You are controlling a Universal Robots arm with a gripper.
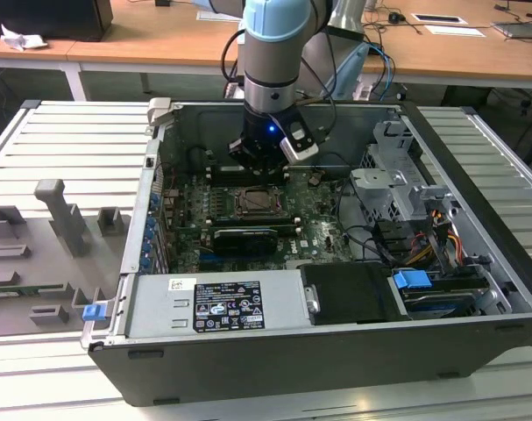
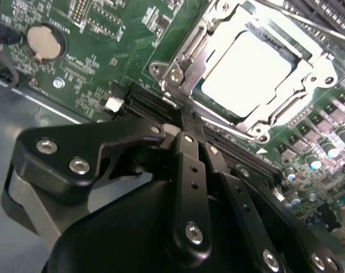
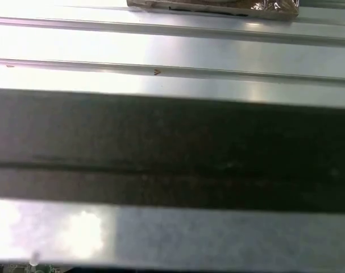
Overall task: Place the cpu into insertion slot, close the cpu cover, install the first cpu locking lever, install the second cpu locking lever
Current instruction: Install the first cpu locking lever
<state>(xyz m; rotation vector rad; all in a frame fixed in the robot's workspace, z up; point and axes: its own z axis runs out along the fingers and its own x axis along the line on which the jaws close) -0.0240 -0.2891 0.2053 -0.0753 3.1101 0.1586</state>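
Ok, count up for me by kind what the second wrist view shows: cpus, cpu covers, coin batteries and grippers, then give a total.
cpu: 1
cpu cover: 1
coin battery: 1
gripper: 1
Total: 4

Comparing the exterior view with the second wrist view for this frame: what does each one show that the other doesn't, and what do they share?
Exterior view alone: the whole open computer case, the ribbed metal table it lies on, the grey fixture blocks at that view's left, the power supply and the wooden desks behind.

Second wrist view alone: the cpu seated in the socket with the cpu cover framing it, the coin battery, and the gripper with its fingers together, holding nothing.

Both: the green motherboard, the insertion slot and the gripper close beside it.
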